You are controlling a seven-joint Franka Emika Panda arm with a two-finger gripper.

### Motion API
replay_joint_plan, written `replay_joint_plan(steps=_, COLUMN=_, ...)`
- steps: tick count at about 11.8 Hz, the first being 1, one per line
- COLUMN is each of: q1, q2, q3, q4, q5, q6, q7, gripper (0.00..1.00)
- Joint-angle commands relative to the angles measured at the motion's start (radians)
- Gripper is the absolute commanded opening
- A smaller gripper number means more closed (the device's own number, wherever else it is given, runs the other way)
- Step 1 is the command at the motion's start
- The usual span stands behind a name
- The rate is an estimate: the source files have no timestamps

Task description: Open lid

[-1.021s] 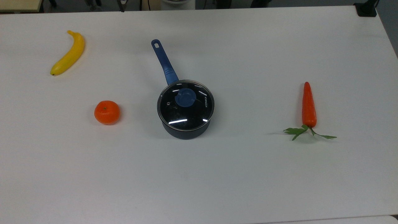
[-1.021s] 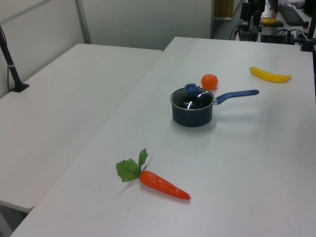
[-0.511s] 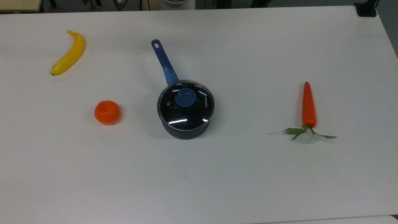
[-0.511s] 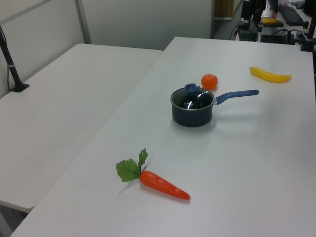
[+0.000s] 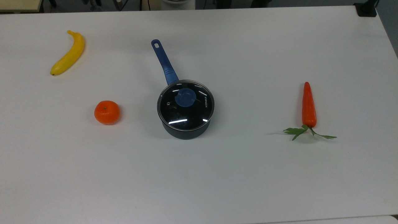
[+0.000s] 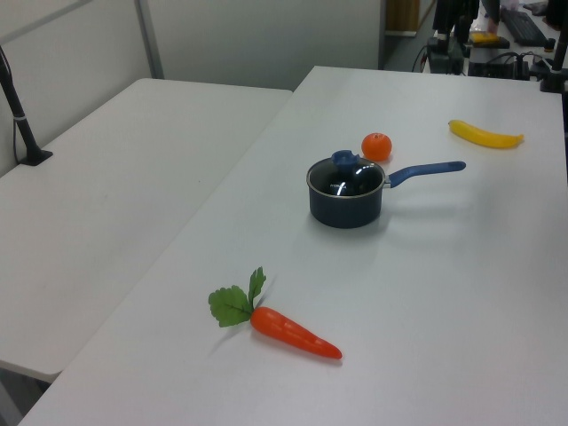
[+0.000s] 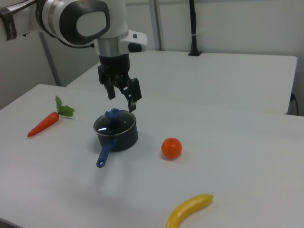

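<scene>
**Pincer poised high and to the side of a closed pan, lid not yet touched**

The white tabletop [image 5: 236, 174] carried everything, with the props spread well apart, which left free room around the pan for an approach from above. The arm [image 7: 78, 19] reached in from the right view's upper left and held the pincer [image 7: 121, 97] pointing down, high up and well to the side of the pan; its two fingers stood spread with a plain gap between them, gripping nothing. That stance looked like a set-up for a move over to the knob.

The dark saucepan [image 5: 186, 132] sat near the middle of the tabletop, its blue handle [image 5: 164, 62] pointing toward the top view's upper left, so the grip did not cross the space over the lid. The lid [image 5: 189, 116] lay seated flat on the pan's rim, closed, its blue knob [image 5: 185, 97] standing up at the centre as the natural place to take hold. By my judgement the task had not begun in earnest.

The carrot [image 5: 308, 105] lay far off on the top view's right, the banana [image 5: 69, 53] at the upper left, and the orange [image 5: 107, 112] nearer the pan on the top view's left, none of them obstructing.
</scene>
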Motion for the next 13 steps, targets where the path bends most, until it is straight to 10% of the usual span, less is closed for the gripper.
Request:
replay_joint_plan(steps=1, q1=0.01, q2=0.011, q3=0.005, q4=0.015, q5=0.004, q6=-0.002, q7=-0.017, gripper=1.0)
replay_joint_plan(steps=13, q1=0.319, q2=0.376, q3=0.012, q4=0.153, q5=0.062, q6=0.433, q7=0.394, gripper=1.0)
